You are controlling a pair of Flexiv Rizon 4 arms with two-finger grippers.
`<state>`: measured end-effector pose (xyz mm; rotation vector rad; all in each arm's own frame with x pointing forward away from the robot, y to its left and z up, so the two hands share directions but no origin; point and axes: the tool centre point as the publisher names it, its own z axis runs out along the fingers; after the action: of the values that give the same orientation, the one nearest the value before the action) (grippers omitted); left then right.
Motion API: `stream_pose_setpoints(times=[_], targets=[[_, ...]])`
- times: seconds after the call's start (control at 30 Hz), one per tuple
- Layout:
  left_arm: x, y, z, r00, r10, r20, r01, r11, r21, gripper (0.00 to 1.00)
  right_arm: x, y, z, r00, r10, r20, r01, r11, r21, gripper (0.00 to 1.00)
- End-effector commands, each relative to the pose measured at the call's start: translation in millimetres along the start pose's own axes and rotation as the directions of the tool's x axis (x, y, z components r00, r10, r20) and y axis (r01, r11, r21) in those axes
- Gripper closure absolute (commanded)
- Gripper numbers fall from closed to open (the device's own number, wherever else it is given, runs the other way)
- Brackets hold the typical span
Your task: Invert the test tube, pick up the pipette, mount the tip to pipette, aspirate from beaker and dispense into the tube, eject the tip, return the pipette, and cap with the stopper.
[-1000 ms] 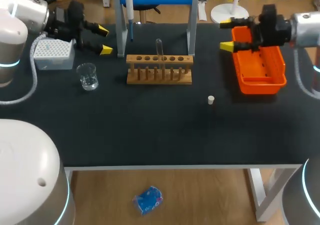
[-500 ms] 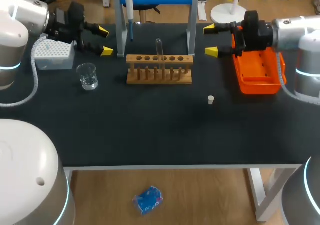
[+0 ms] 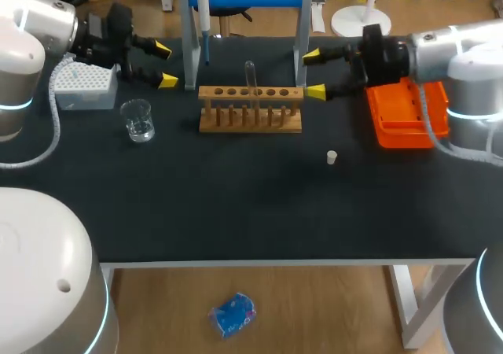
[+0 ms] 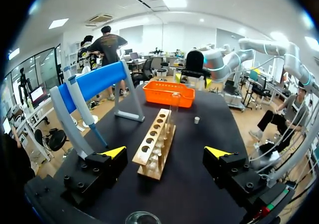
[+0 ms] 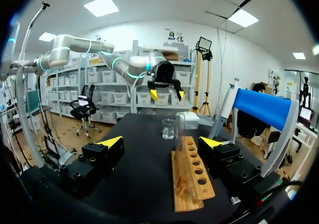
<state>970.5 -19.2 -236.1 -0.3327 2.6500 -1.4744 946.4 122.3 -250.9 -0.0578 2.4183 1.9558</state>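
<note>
A clear test tube [image 3: 250, 75] stands upside down in the wooden rack [image 3: 250, 108] at mid-table. My right gripper [image 3: 313, 74] hangs open just off the rack's right end, fingers pointing at the tube, nothing between them. Its wrist view shows the test tube [image 5: 180, 129] and rack [image 5: 192, 179] just ahead of the open right gripper [image 5: 161, 142]. My left gripper [image 3: 163, 64] stays open beside the stand's left post. The pipette [image 3: 203, 16] hangs on the blue stand. The beaker [image 3: 137, 120], white tip box [image 3: 81, 85] and small white stopper [image 3: 332, 157] rest on the mat.
An orange bin [image 3: 409, 114] lies at the right, under my right arm. The blue stand's posts [image 3: 299, 47] rise behind the rack. In the left wrist view the rack [image 4: 155, 144] lies ahead of the open left gripper [image 4: 166, 152], the beaker [image 4: 142, 218] beneath it.
My right arm has swung left from above the orange bin to the right end of the rack, fingers still open. The left arm has not moved.
</note>
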Motion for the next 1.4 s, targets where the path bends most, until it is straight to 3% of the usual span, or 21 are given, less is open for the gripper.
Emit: stream_pose_setpoints(times=[0.03, 0.87, 1.4], targets=[[0.3, -0.2, 0.0, 1.000, -0.001, 0.001, 0.001, 1.000, -0.002, 0.00, -12.7, -4.2, 15.3, 1.000, -0.020, -0.008, 0.020, 1.000, 0.023, 0.00], [0.3, -0.2, 0.0, 1.000, -0.001, 0.001, 0.001, 1.000, -0.002, 0.00, -35.2, -21.4, 82.7, 0.998, -0.009, -0.057, 0.010, 1.000, 0.018, 0.00], [0.3, -0.2, 0.0, 1.000, -0.001, 0.001, 0.001, 1.000, -0.002, 0.00, -42.3, -26.1, 111.3, 0.996, 0.006, -0.086, -0.004, 1.000, 0.020, 0.00]])
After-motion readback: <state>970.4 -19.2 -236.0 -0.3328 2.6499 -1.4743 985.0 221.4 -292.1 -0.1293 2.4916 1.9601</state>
